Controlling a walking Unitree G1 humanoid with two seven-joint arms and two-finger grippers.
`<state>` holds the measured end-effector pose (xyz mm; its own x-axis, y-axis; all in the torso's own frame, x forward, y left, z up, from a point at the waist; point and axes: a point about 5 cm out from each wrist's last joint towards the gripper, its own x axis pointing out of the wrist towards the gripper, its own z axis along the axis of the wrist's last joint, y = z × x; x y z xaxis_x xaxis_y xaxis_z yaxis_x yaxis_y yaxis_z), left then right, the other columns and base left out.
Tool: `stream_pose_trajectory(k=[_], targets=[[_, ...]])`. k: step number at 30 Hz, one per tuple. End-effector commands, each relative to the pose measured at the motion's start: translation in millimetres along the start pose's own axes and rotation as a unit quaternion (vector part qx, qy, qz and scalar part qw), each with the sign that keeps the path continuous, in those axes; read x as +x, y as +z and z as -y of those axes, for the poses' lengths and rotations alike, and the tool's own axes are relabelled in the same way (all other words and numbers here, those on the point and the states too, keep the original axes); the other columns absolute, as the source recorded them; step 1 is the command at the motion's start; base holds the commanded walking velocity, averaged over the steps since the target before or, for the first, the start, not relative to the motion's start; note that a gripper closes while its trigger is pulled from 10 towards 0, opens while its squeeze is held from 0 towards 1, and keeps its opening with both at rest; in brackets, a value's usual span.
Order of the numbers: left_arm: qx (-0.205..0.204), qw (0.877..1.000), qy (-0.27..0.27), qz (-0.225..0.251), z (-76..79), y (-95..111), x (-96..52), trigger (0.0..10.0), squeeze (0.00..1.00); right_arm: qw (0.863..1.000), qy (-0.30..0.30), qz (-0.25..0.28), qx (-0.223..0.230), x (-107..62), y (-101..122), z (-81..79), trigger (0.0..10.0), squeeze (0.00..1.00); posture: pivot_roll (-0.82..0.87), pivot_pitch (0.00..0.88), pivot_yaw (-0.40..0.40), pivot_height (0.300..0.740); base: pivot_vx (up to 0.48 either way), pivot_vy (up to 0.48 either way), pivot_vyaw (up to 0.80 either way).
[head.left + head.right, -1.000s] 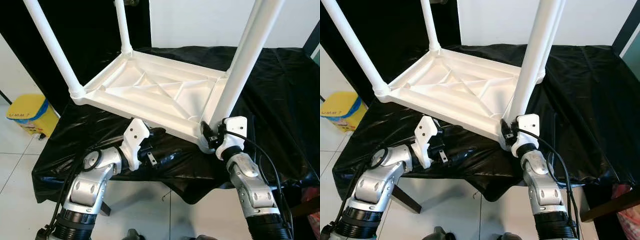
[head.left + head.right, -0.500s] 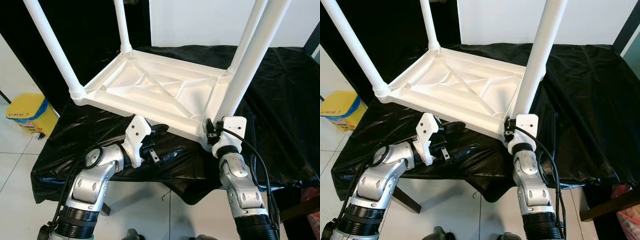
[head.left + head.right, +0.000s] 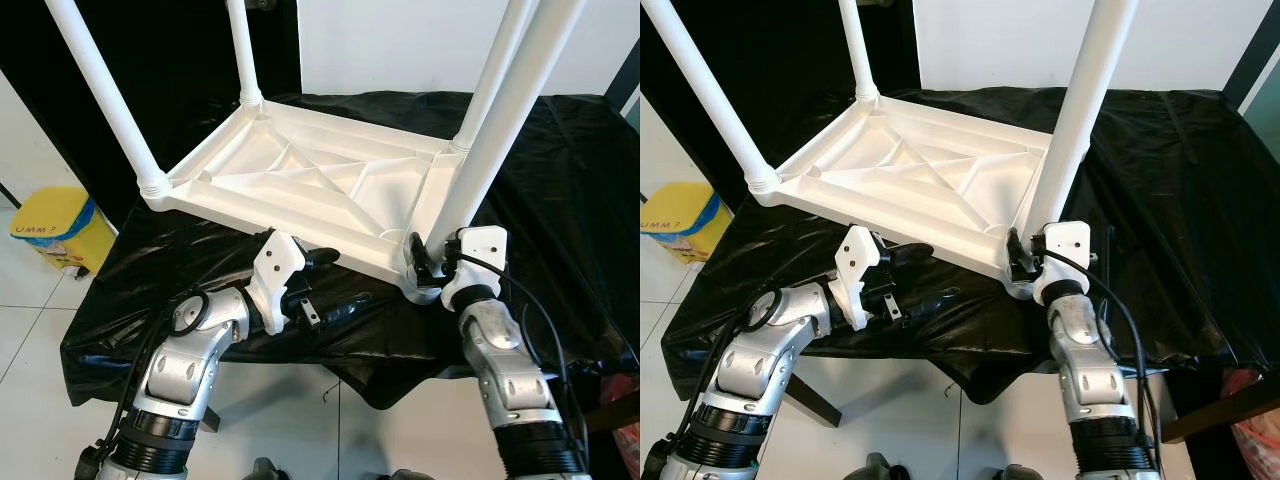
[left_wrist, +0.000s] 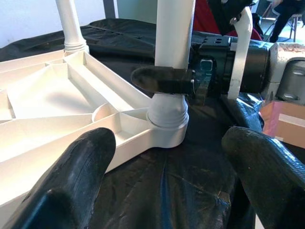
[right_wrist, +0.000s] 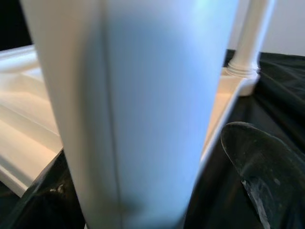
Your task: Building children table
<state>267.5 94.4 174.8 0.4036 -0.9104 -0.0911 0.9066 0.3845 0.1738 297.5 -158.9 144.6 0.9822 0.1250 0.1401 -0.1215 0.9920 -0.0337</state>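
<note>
While upright, the table leg [image 3: 478, 160] sits within the right hand [image 3: 422, 262].

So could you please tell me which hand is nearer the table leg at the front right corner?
The right hand is open around that table leg just above its socket. The left hand is open, off to the left beside the tabletop edge.

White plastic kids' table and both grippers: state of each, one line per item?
White plastic tabletop: upside down on the black sheet, ribbed underside up.
Near-right white leg: upright in its corner socket, right gripper's fingers around its base.
Other three white legs: upright in their sockets.
Right gripper: open around the near-right leg.
Left gripper: open, fingers apart, holding nothing, just under the tabletop's near edge.
</note>
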Motion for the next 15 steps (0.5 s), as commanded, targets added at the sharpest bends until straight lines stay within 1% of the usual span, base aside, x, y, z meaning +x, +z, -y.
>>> stream_pose_trajectory(k=[1,2,3,5,6,7,8,9,10,11,12,15], targets=[[0.001,1.000,0.020,-0.001,-2.6,-1.7,1.6,10.0,0.00,1.000,0.013,0.006,0.006,0.7,0.3,3.2,10.0,1.00,-0.13,0.030,-0.008,0.740,0.000,0.000,0.00],[0.001,1.000,0.020,-0.001,-2.6,-1.7,1.6,10.0,0.00,1.000,0.013,0.006,0.006,0.7,0.3,3.2,10.0,1.00,-0.13,0.030,-0.008,0.740,0.000,0.000,0.00],[0.000,1.000,0.019,-0.001,-2.2,-2.3,3.1,10.0,0.00,0.999,0.034,0.002,0.014,1.5,-0.7,3.8,10.0,1.00,-0.13,0.029,-0.006,0.740,0.000,0.000,0.00],[0.000,1.000,0.019,-0.001,-2.2,-2.3,3.1,10.0,0.00,0.999,0.034,0.002,0.014,1.5,-0.7,3.8,10.0,1.00,-0.13,0.029,-0.006,0.740,0.000,0.000,0.00],[-0.002,1.000,0.014,-0.001,-0.6,-2.8,5.9,10.0,0.00,0.997,0.070,0.001,0.010,1.9,-0.7,2.8,10.0,0.00,-0.14,0.027,0.000,0.740,0.000,0.000,0.00],[0.000,1.000,0.010,-0.002,0.1,-3.2,8.6,10.0,0.00,0.993,0.114,-0.003,0.006,1.8,-1.0,1.7,10.0,0.00,-0.14,0.015,0.003,0.740,0.000,0.000,0.00],[0.000,1.000,0.010,-0.002,0.1,-3.2,8.6,10.0,0.00,0.993,0.114,-0.003,0.006,1.8,-1.0,1.7,10.0,0.00,-0.14,0.015,0.003,0.740,0.000,0.000,0.00],[0.002,1.000,0.008,-0.002,-0.6,-3.3,10.7,10.0,0.00,0.988,0.153,-0.011,0.000,1.4,-2.6,0.6,10.0,0.00,-0.14,0.004,0.006,0.740,0.000,0.000,0.00],[0.002,1.000,0.008,-0.002,-0.6,-3.3,10.7,10.0,0.00,0.988,0.153,-0.011,0.000,1.4,-2.6,0.6,10.0,0.00,-0.14,0.004,0.006,0.740,0.000,0.000,0.00],[0.007,1.000,0.009,0.001,-3.1,-1.7,13.7,10.0,0.00,0.983,0.180,-0.019,-0.011,2.7,-5.5,3.0,10.0,0.00,-0.14,0.000,0.009,0.740,0.000,0.000,0.00],[0.007,1.000,0.009,0.001,-3.1,-1.7,13.7,10.0,0.00,0.983,0.180,-0.019,-0.011,2.7,-5.5,3.0,10.0,0.00,-0.14,0.000,0.009,0.740,0.000,0.000,0.00],[0.012,1.000,0.012,0.007,-6.9,1.5,18.4,10.0,0.00,0.977,0.209,-0.032,-0.024,6.8,-10.2,8.1,10.0,0.00,-0.14,0.000,0.017,0.740,0.000,0.000,0.00]])
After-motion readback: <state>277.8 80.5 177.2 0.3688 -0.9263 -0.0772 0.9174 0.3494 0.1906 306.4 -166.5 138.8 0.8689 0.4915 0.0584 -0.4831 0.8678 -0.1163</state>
